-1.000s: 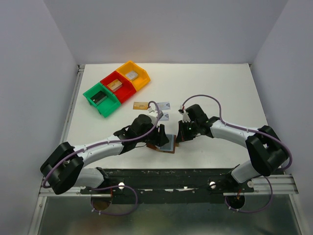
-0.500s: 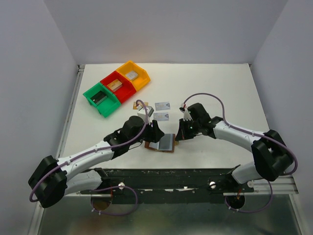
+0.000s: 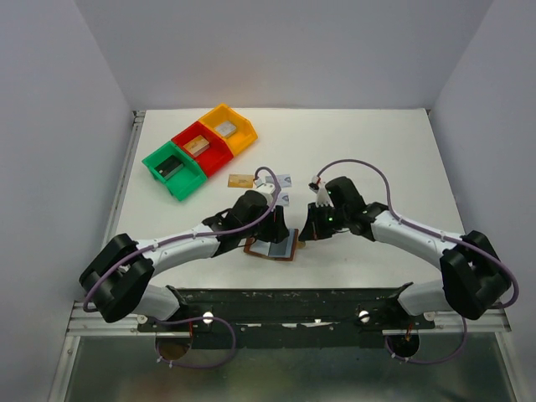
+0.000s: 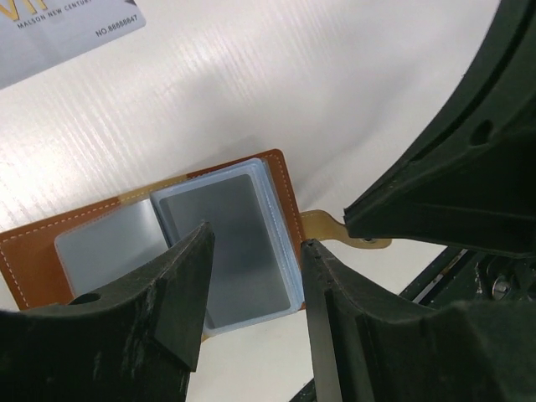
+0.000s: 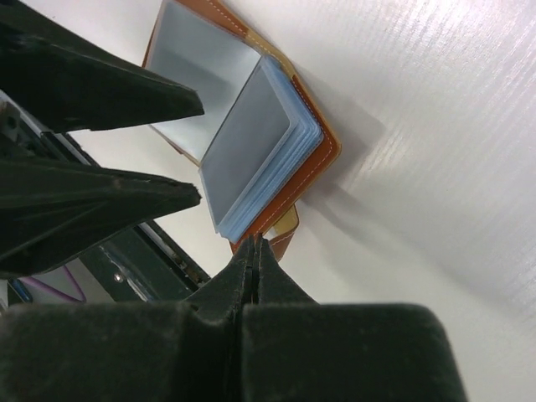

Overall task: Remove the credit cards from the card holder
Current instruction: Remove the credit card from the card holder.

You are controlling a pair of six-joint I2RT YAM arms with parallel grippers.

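Lying open near the front edge of the white table (image 3: 377, 151), the card holder (image 4: 243, 218) shows its brown leather rim and a stack of light-blue sleeves; in the right wrist view one leaf stands partway up between the two halves. The left gripper (image 4: 255, 244) hangs right over it with its jaws parted to a middling width, one finger on either side of the right-hand sleeve stack, and nothing is clamped between them. The right gripper (image 5: 254, 244) is closed tight, fingertips pressed together and set against the snap tab (image 4: 327, 224) at the holder's right edge; whether it pinches the tab or only touches it I cannot tell. Beyond the holder lie a gold-tan credit card (image 3: 240, 180), a silvery credit card (image 3: 283, 178) just beside it, and a second silvery card (image 3: 283, 198) partly hidden by the left arm. Further back left stand a green bin (image 3: 188, 186), a red bin (image 3: 219, 161) and a yellow bin (image 3: 243, 142), touching in a row, each with a block inside.
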